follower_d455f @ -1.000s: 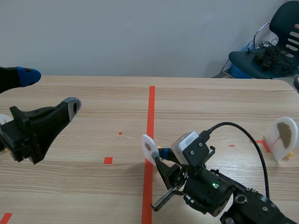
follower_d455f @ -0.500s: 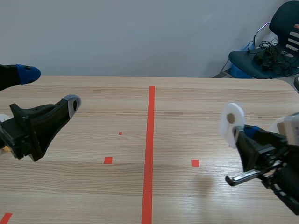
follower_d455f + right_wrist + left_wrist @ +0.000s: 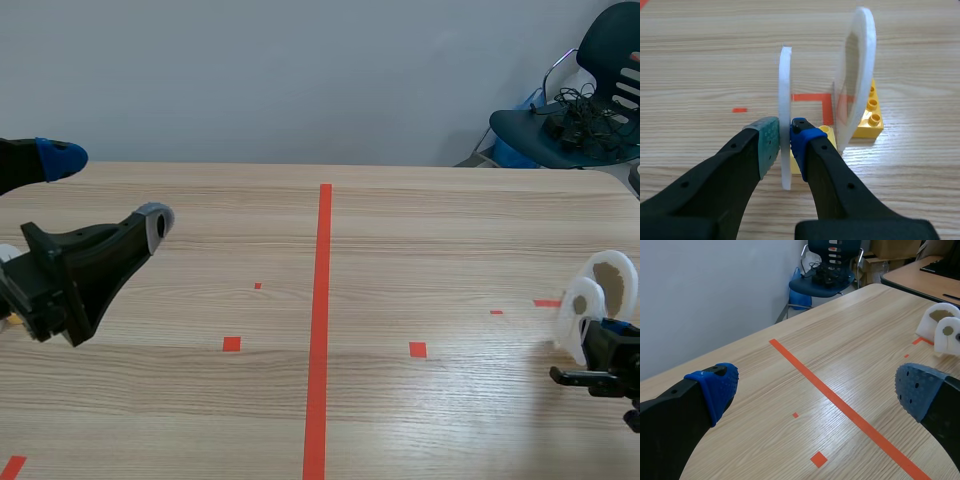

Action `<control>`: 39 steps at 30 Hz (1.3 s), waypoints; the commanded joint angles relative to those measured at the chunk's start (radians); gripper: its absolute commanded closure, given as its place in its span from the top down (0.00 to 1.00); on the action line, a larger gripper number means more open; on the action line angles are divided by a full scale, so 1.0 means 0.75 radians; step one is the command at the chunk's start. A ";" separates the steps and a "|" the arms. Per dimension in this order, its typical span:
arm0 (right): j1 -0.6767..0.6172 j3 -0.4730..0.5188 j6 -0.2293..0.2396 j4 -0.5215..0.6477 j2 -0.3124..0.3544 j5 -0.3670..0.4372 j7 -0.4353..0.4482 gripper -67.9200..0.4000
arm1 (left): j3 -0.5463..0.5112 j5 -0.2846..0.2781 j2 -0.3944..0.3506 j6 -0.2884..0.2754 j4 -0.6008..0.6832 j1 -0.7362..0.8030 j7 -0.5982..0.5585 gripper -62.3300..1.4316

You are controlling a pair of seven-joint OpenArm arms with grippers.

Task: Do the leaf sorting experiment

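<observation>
Your right gripper [image 3: 785, 142] is clamped on a small white disc [image 3: 785, 90], the grey-green pad [image 3: 767, 142] pressing one face and the blue pad [image 3: 802, 137] the other. The disc stands upright, low over the table [image 3: 420, 230] near its right edge, with a brown patch at its middle. You cannot tell whether its lower rim touches the wood.

Just beside it, on the blue pad's side, a larger white disc [image 3: 860, 65] stands upright on a yellow brick [image 3: 867, 117]. It is close to parallel with the held one, with a narrow gap between them. It too carries a brown patch, and the brick sits by a corner of orange-red tape.

Your left gripper [image 3: 815, 387] hangs above the table's left side with its fingers wide apart and nothing between them, well apart from both discs. The long red tape line [image 3: 322, 300] runs down the middle of the table between the two arms.
</observation>
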 commanded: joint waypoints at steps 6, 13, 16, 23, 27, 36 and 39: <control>0.024 -0.004 -0.046 0.027 0.011 0.009 -0.007 0.23 | -0.002 -0.018 0.003 0.003 0.004 -0.004 -0.018 1.00; 0.001 0.032 -0.060 0.041 0.034 -0.049 0.149 0.58 | -0.002 -0.018 0.003 0.003 0.003 -0.004 -0.017 1.00; -0.018 0.085 -0.054 0.100 0.067 -0.071 0.171 0.72 | -0.002 -0.018 0.003 0.003 0.003 -0.004 -0.018 1.00; -0.176 0.134 0.025 0.459 0.167 -0.050 0.115 0.86 | -0.002 -0.018 0.003 0.003 0.003 -0.004 -0.018 1.00; -0.287 0.133 0.025 0.730 0.216 -0.049 -0.006 0.88 | -0.002 -0.018 0.003 0.003 0.003 -0.004 -0.017 1.00; -0.527 0.134 0.025 1.105 0.287 0.049 -0.230 1.00 | -0.002 -0.018 0.003 0.003 0.003 -0.004 -0.008 1.00; -0.567 0.134 0.025 1.170 0.286 0.049 -0.247 1.00 | -0.002 -0.018 0.003 0.003 0.003 -0.003 -0.007 1.00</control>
